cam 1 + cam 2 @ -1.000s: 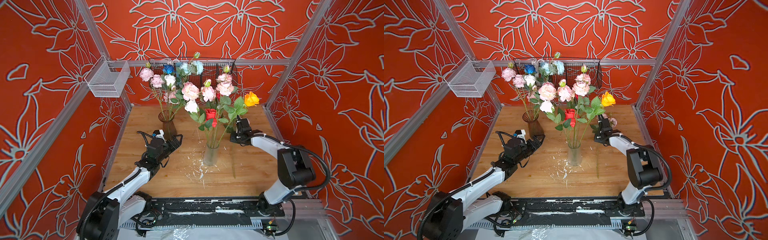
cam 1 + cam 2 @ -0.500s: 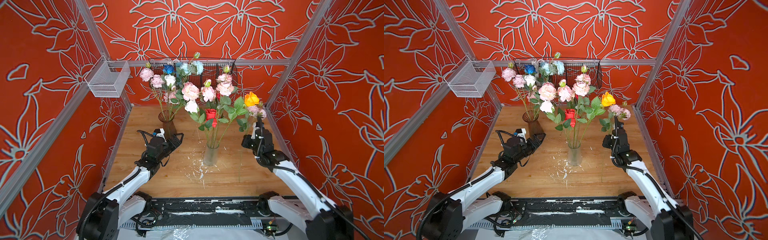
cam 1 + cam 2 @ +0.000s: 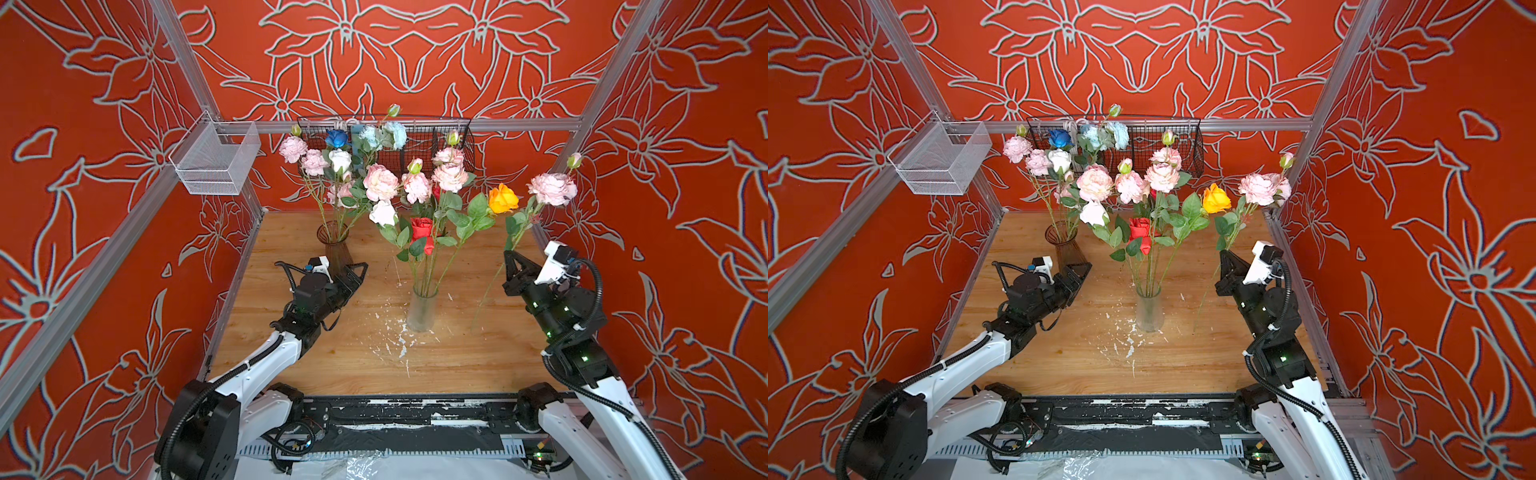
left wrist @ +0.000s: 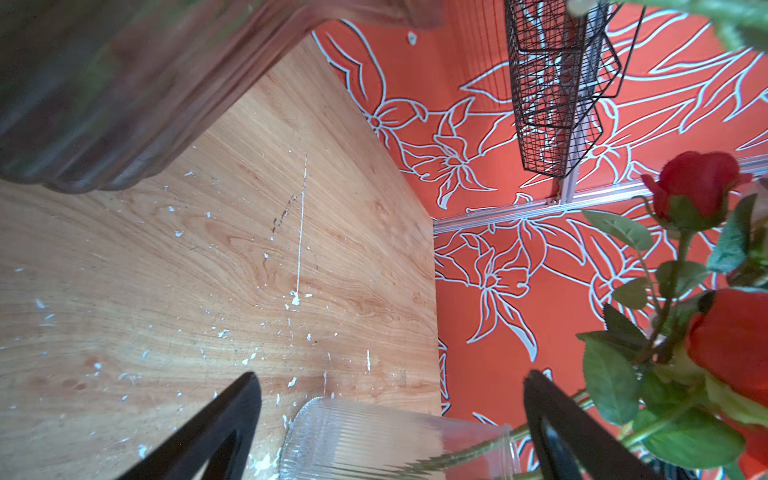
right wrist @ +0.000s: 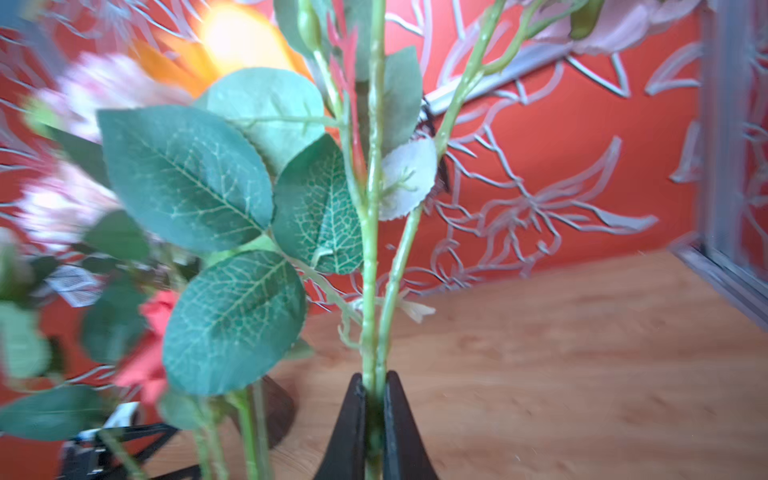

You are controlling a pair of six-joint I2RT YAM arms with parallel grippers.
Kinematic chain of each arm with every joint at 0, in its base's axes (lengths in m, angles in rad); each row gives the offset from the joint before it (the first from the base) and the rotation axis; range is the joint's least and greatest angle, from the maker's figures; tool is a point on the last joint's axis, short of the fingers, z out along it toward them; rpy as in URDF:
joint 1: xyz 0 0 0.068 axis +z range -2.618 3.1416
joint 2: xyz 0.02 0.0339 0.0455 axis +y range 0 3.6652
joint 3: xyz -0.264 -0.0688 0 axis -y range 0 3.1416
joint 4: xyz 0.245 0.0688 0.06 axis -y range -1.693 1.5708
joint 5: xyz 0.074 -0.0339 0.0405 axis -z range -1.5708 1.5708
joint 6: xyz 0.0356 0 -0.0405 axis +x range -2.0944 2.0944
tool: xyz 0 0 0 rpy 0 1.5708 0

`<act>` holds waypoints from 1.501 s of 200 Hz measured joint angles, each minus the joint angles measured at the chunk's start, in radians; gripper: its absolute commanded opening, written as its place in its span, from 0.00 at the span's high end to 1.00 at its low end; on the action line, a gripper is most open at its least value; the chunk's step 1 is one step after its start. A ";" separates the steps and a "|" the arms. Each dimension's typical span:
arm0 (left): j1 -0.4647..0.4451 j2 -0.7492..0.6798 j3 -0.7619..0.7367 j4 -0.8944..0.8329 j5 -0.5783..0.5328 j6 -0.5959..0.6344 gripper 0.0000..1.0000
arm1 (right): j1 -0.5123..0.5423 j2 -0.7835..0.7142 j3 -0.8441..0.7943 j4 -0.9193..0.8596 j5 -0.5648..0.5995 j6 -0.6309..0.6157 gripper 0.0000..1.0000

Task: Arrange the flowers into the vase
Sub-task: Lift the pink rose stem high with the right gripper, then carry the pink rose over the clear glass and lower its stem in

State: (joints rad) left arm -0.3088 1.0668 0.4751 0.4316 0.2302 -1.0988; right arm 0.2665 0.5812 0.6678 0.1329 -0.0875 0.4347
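Observation:
A clear ribbed vase [image 3: 422, 309] [image 3: 1149, 309] [image 4: 374, 436] stands mid-table and holds several flowers [image 3: 419, 187] [image 3: 1129, 187]: pale pink, white, red and an orange rose [image 3: 503, 198]. Behind it to the left, a brown vase [image 3: 334, 245] [image 3: 1065, 247] [image 4: 104, 104] holds pink, white and blue blooms. My right gripper [image 3: 509, 253] [image 3: 1225, 253] [image 5: 375, 378] is shut on the green stem [image 5: 370, 249] of a pale pink flower [image 3: 550, 189] [image 3: 1260, 189], upright to the right of the clear vase. My left gripper [image 3: 351, 272] [image 3: 1077, 274] [image 4: 392, 375] is open and empty beside the brown vase's base.
A white mesh basket [image 3: 212, 166] hangs on the left wall and a black wire basket [image 3: 415, 141] on the back wall. White flecks [image 3: 386, 345] dot the wooden table [image 3: 478, 365]. The held stem's lower end hangs down near the table [image 3: 476, 322].
My right arm has swung from the back of the table, by the orange rose, out to the right side, carrying the pink flower up with it. The left arm has moved only slightly.

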 measured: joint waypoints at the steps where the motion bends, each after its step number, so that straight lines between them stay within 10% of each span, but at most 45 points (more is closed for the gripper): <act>1: 0.000 -0.003 0.000 -0.001 0.000 0.000 0.02 | 0.001 0.000 0.001 0.002 -0.001 0.000 1.00; 73: -0.005 -0.442 -0.129 -0.118 -0.125 0.014 0.02 | 0.074 0.028 0.098 0.159 -0.106 -0.008 1.00; 107: -0.005 -0.560 -0.169 -0.216 -0.186 0.018 0.02 | 0.286 0.172 0.194 0.237 -0.107 -0.096 1.00; 300: -0.005 -0.460 -0.169 -0.193 -0.203 0.062 0.02 | 0.414 0.386 0.314 0.293 -0.044 -0.298 1.00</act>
State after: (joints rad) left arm -0.3141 0.6064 0.3065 0.2382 0.0277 -1.0370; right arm 0.6807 0.9668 0.9821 0.4255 -0.1314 0.1371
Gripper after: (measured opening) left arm 0.980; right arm 0.096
